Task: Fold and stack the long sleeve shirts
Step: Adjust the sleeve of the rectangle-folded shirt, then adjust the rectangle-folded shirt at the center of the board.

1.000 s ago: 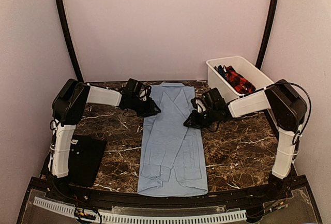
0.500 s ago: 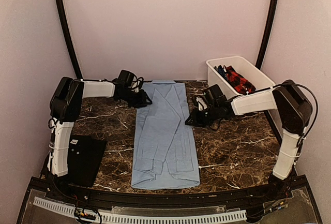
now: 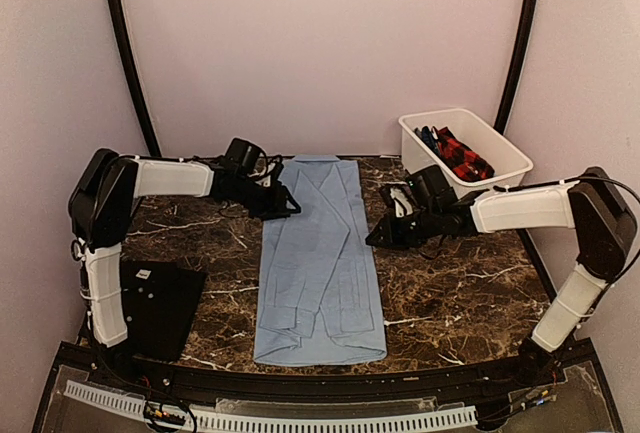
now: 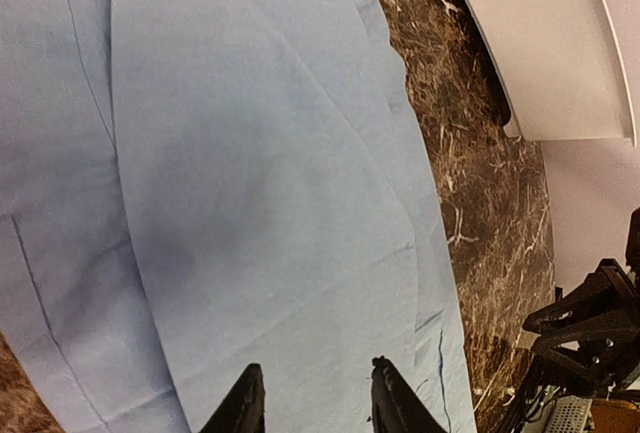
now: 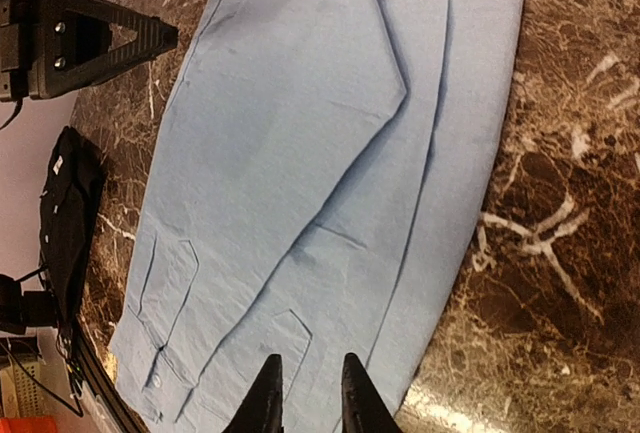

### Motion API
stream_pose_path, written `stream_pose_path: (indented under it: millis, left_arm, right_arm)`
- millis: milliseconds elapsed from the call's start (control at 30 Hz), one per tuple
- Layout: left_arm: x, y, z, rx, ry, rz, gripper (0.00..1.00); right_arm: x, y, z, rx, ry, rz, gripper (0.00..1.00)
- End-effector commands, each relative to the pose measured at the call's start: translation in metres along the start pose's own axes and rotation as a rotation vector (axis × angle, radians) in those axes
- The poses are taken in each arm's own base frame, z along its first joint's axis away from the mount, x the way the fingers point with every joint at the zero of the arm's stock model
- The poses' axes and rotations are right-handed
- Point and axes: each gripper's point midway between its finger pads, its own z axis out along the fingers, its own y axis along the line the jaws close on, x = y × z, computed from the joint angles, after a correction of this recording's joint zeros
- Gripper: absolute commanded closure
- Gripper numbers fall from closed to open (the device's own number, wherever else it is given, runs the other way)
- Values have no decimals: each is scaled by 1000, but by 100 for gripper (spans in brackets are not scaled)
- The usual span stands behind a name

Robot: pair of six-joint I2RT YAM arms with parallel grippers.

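Lying flat down the middle of the marble table (image 3: 450, 293), the light-blue shirt (image 3: 318, 263) is folded into a long narrow strip. Its collar points toward the far wall and both sleeves are turned in over the back. We see the cuffs resting near the hem at the near edge, and a slight wrinkle at the near left corner.

The left gripper (image 3: 283, 203) hangs low at the shirt's left edge, close to the collar end. From its wrist camera we see its two black fingers (image 4: 248, 403) parted, with bare blue cloth showing between them and nothing in their hold.

The right gripper (image 3: 378, 236) sits just beside the shirt's right edge, about a third of the way down from the collar. Its fingers (image 5: 350, 388) stand a narrow gap apart, also holding nothing.

A white bin (image 3: 415, 143) stands at the far right corner of the table. In it we make out a red-black checked shirt (image 3: 462, 158) and a dark blue shirt (image 3: 428, 136). A folded black shirt (image 3: 165, 303) lies flat at the near left, well apart from the blue one.
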Motion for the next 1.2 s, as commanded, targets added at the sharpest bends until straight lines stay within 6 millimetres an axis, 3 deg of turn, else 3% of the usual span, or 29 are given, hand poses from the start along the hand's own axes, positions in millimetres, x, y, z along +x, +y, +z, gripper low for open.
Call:
stream_pose_path:
  millis: [0, 133, 500, 700, 867, 967, 1033, 1067, 1100, 1133, 1167]
  left_arm:
    - [26, -9, -6, 55, 8, -46, 65]
    - [37, 6, 4, 32, 20, -69, 65]
    - [28, 36, 29, -63, -4, -92, 65]
    - [23, 38, 31, -86, 15, -72, 66]
    - [9, 18, 14, -74, 13, -33, 65]
    - [10, -3, -11, -48, -1, -14, 64]
    - [31, -2, -25, -51, 22, -28, 64]
    - [31, -12, -39, -32, 1, -20, 64]
    - [52, -5, -39, -29, 36, -51, 64]
    - [54, -13, -52, -9, 20, -48, 65]
    - [78, -4, -52, -13, 61, -82, 65]
  right_arm:
    - [13, 4, -16, -6, -14, -1, 81]
    - [28, 2, -25, -8, -16, 11, 81]
    - [59, -3, -40, -11, -26, 59, 80]
    - [71, 10, -40, -23, -6, 48, 79]
    - [91, 21, -34, -19, 43, 33, 79]
    - [105, 30, -32, -27, 73, 30, 78]
    - [113, 37, -30, -38, 89, 28, 78]
    - [117, 40, -28, -44, 96, 31, 78]
    - [122, 43, -26, -48, 110, 27, 78]
    - [125, 44, -24, -49, 119, 27, 78]
    - [127, 46, -23, -47, 124, 27, 78]
